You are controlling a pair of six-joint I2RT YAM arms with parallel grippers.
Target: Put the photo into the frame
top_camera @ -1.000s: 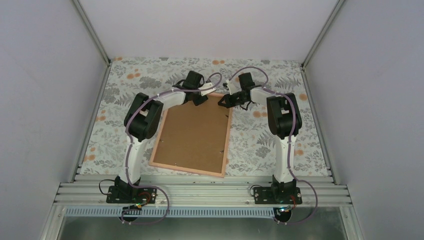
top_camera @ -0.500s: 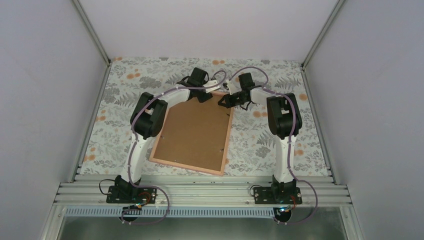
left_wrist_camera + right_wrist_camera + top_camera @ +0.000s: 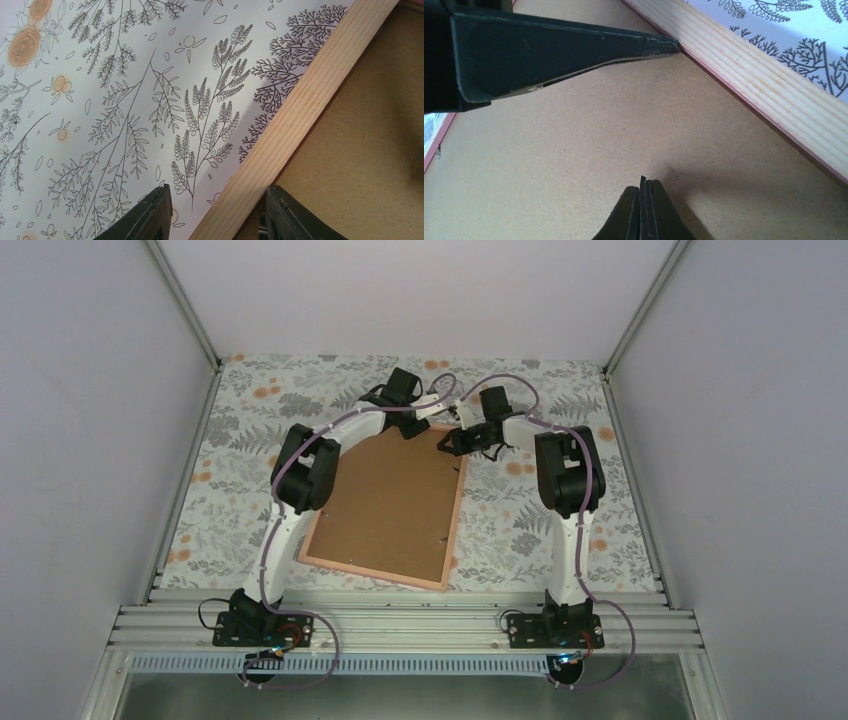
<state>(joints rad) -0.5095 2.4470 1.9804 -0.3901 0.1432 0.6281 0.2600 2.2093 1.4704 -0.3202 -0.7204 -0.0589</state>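
Observation:
The pink frame (image 3: pixel 458 510) lies reverse side up on the flowered cloth, with a brown board (image 3: pixel 390 500) filling it. The photo is hidden. My left gripper (image 3: pixel 418 428) is at the frame's far edge. It stands open (image 3: pixel 217 187) astride the pale wooden rail (image 3: pixel 310 95), one finger over the cloth and the other over the board (image 3: pixel 365 150). My right gripper (image 3: pixel 447 443) is shut (image 3: pixel 642 180), its tip down on the board (image 3: pixel 574 150) close to the far right corner, beside the rail (image 3: pixel 764 85). A left finger (image 3: pixel 564 50) shows there too.
The flowered cloth (image 3: pixel 560 530) covers the table around the frame. White walls with metal posts (image 3: pixel 185 310) close in the left, right and back. A slotted metal rail (image 3: pixel 400 625) carrying both arm bases runs along the near edge.
My left arm has swung right along the frame's far edge, bringing its gripper closer to the right gripper. The right arm has stayed put.

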